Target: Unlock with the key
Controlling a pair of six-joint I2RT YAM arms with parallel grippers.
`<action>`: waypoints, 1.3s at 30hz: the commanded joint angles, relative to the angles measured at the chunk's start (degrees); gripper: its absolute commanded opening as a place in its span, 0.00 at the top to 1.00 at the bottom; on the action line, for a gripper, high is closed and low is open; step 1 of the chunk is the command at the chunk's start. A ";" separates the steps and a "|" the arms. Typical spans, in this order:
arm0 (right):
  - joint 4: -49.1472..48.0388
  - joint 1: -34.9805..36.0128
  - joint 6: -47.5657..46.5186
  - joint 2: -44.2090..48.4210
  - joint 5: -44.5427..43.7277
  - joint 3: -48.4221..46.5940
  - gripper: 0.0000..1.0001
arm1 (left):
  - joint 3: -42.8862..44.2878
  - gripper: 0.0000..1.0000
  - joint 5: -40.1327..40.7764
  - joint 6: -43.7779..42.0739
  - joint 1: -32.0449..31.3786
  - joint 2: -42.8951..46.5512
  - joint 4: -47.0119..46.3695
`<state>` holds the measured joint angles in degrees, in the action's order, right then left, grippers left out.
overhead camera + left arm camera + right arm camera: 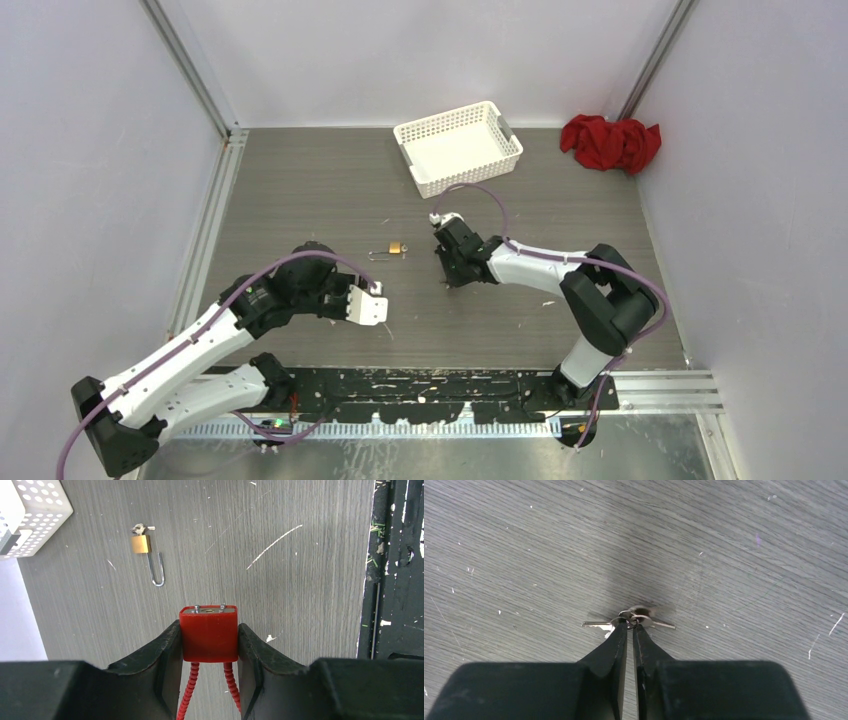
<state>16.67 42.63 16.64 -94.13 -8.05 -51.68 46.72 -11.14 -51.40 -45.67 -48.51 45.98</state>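
A red padlock [208, 635] with a red ribbed cable loop sits between the fingers of my left gripper [208, 641], which is shut on its body, keyhole face pointing away from the camera. In the top view that gripper [368, 304] hovers left of centre. A bunch of small silver keys [646, 616] on a ring lies flat on the table. My right gripper [630, 625] points down at it, its jaws nearly together and pinching the ring. In the top view the right gripper [448, 280] is at mid-table.
A small brass padlock [397, 247] with a long steel shackle and a key in its base [141, 544] lies between the arms. A white perforated basket [470, 170] stands at the back, a red cloth [610, 142] in the far right corner. A black rail [440, 385] runs along the near edge.
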 commanded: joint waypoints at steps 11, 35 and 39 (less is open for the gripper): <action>-3.31 -0.52 4.09 4.21 7.18 0.06 0.99 | -0.88 1.00 -2.38 0.16 0.29 0.62 -3.84; -4.74 -0.96 19.28 9.40 -1.08 3.16 0.55 | -15.38 1.00 -1.90 -2.23 0.14 -16.88 -32.32; -5.46 -0.09 20.05 6.43 -2.85 2.31 0.61 | -15.99 1.00 -1.97 -1.83 0.07 -16.84 -33.36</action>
<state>13.30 41.58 33.63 -85.30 -6.92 -47.05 30.89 -12.01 -52.95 -45.67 -65.54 17.63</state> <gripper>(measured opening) 0.412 0.394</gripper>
